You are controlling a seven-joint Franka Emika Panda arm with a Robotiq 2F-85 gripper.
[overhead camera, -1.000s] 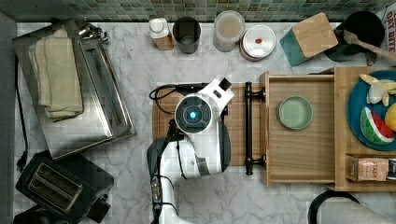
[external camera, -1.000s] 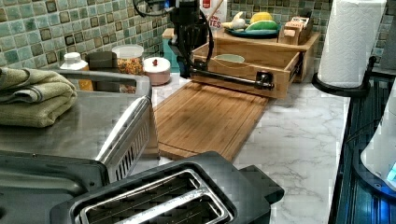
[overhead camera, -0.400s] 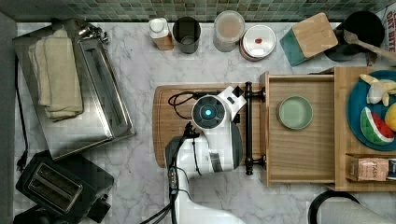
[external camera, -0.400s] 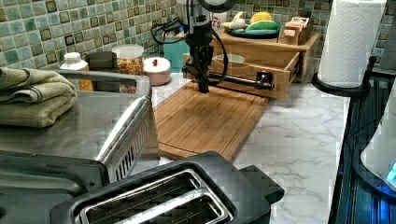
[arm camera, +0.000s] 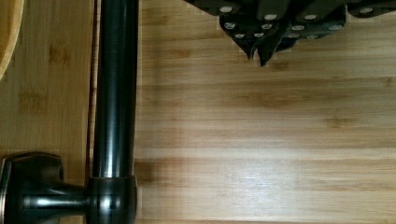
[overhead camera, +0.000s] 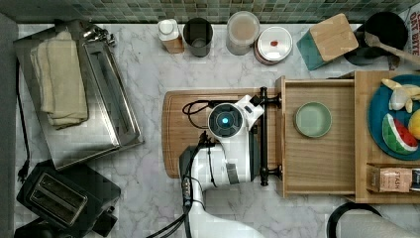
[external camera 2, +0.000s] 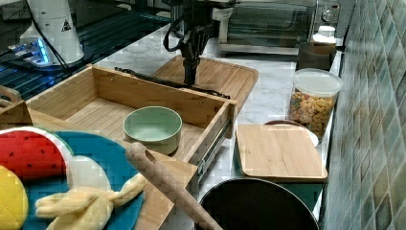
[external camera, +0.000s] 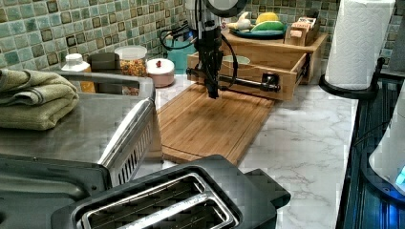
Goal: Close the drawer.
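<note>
I log: light-wood drawer [overhead camera: 319,163] with black bar handle [overhead camera: 263,136]; pale green bowl [overhead camera: 313,119]; white grey-veined marble counter [overhead camera: 148,163]; green mosaic tiles [external camera: 43,28]; black toaster [overhead camera: 59,201].

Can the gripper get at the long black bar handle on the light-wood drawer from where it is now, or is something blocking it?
Probably yes. The gripper, fingers shut, hangs over the bamboo cutting board just beside the long black bar handle of the open light-wood drawer. Nothing lies between them.
</note>
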